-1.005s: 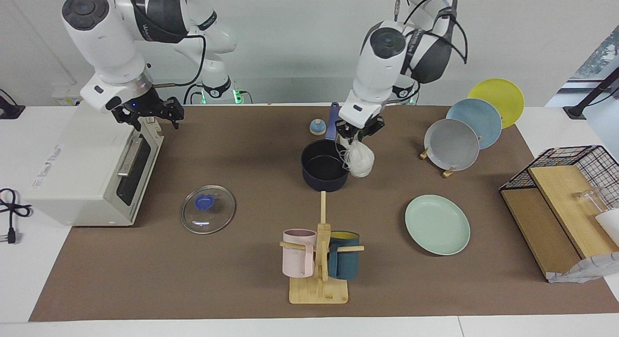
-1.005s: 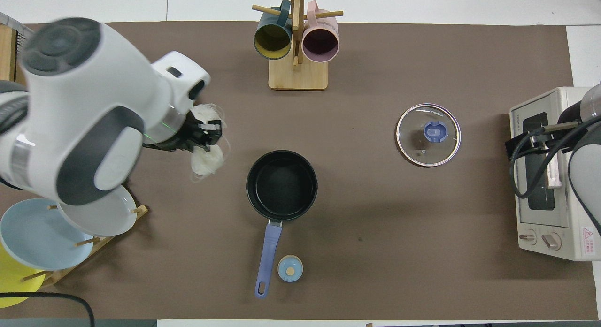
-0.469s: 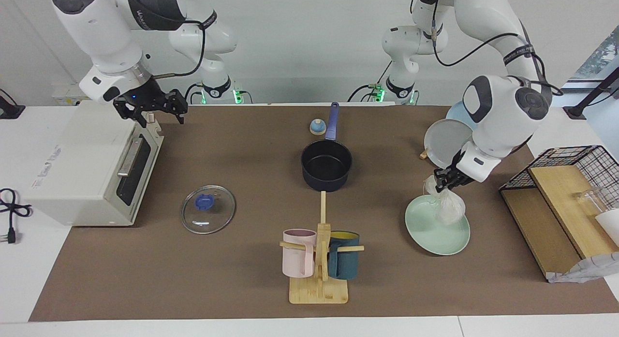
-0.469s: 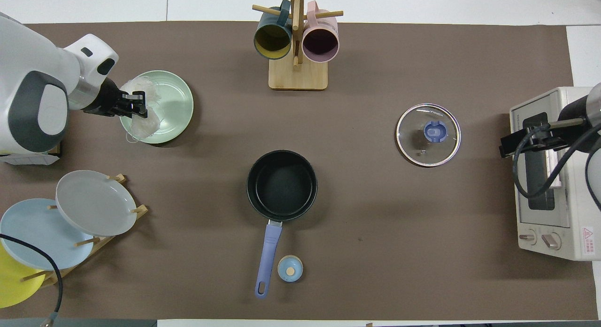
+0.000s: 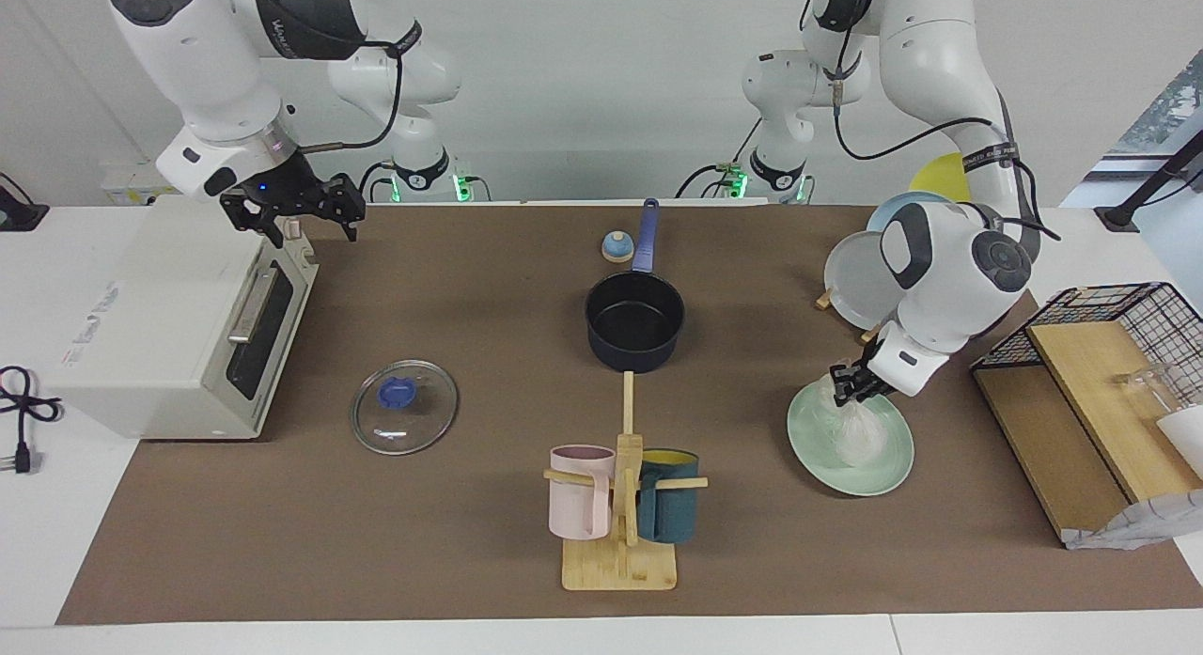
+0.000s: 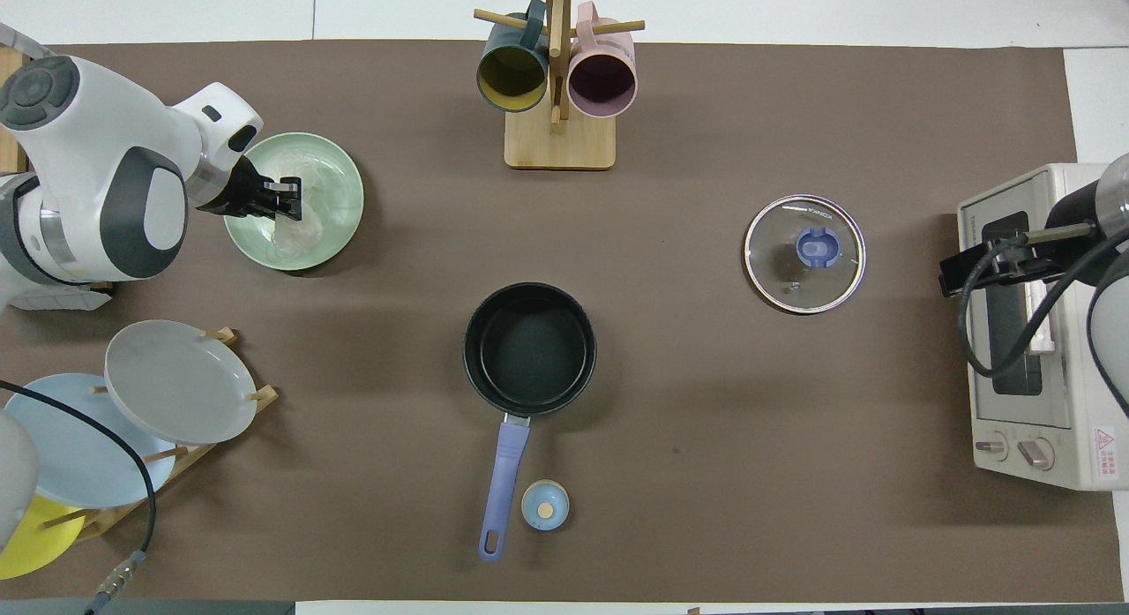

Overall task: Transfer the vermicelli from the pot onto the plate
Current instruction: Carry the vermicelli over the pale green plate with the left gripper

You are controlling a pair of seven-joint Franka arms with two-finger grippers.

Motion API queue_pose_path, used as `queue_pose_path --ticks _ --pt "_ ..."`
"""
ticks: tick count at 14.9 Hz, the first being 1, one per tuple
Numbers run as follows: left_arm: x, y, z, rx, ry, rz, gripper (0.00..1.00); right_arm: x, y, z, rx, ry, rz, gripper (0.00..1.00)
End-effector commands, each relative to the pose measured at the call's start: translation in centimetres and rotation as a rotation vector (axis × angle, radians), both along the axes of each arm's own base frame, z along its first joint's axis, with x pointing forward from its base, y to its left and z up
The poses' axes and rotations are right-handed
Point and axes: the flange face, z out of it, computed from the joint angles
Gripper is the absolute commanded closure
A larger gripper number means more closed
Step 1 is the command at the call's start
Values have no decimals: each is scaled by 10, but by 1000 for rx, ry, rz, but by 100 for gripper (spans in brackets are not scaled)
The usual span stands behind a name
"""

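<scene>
Noodles (image 5: 857,428): soft, light, floppy; you hold them by the tied top
Left tool (image 5: 853,381): pinched on noodles, over plate (image 5: 813,453)
Right tool (image 5: 299,210): you leave it waiting over the oven (image 5: 150,326), can't tell if open

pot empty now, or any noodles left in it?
Empty. The pot shows only its bare black inside in both views. The noodles hang from the left gripper over the green plate.

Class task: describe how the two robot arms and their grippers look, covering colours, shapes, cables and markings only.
Both arms are glossy white, rounded segments with dark grey joint bands and round grey end caps. Black cables loop along them. Green lights glow at both bases. The left gripper and right gripper are black.
</scene>
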Motion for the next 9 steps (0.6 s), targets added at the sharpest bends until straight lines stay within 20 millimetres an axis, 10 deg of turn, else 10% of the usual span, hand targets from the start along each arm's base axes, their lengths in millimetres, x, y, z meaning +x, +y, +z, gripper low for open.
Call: queue_pose_path --ticks 1,4,5,9 --pt "2 -3 -10 17 -29 -46 100 -1 1 2 -10 12 1 0" --pt "-3 2 -18 24 -31 -90 100 0 0 2 -5 4 -2 0" --pt "-2 1 -16 25 -32 -91 12 0 0 2 -5 4 -2 0" --pt "0 5 21 35 -33 -88 0 -2 1 4 -6 4 -3 0"
